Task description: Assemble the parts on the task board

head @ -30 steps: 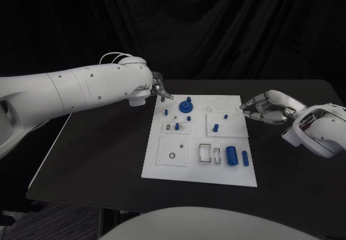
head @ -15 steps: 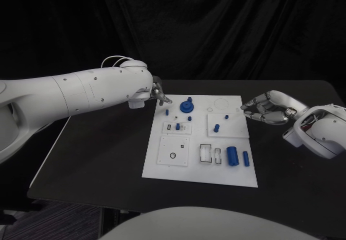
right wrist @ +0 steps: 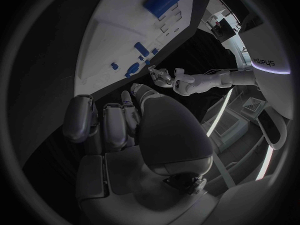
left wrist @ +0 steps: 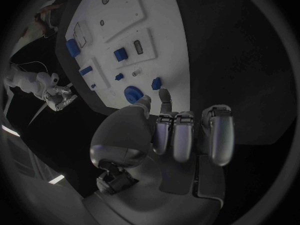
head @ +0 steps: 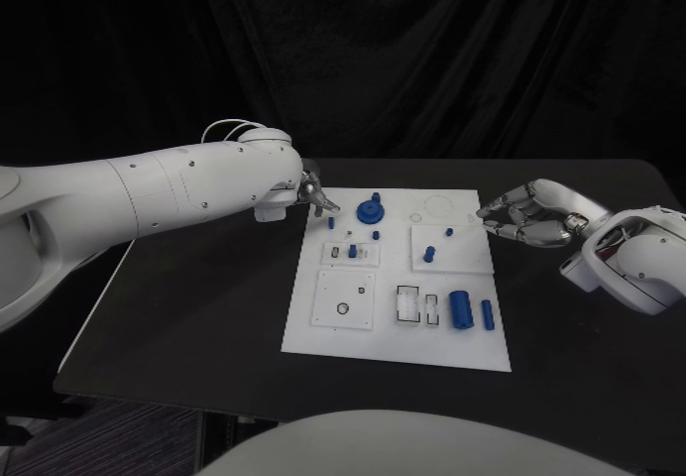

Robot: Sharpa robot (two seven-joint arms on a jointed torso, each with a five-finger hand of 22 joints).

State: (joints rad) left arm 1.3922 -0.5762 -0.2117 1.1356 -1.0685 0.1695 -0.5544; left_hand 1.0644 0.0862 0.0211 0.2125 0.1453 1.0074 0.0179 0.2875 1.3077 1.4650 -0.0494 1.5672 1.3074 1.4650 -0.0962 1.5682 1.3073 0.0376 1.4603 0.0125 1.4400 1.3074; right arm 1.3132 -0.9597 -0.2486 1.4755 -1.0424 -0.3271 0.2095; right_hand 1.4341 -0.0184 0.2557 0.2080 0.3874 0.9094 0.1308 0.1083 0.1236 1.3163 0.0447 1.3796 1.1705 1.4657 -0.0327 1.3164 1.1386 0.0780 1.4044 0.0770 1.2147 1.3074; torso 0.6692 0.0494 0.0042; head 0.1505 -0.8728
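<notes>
We're seeing the left hand [head: 312, 194] hovering at the board [head: 326, 327] corner, fingers curled, empty, right hand [head: 526, 214] still and curled, grasp hard to read.

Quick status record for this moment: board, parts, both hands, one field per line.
board: white task board flat in the middle of the black table
gear: round blue part at the board's far end
cylinder: large blue part lying near the board's right edge, a thinner blue pin beside it
left hand: at the board's far left corner, fingers loosely curled, holding nothing visible
right hand: beside the board's far right edge, fingers curled in, nothing in them
</notes>
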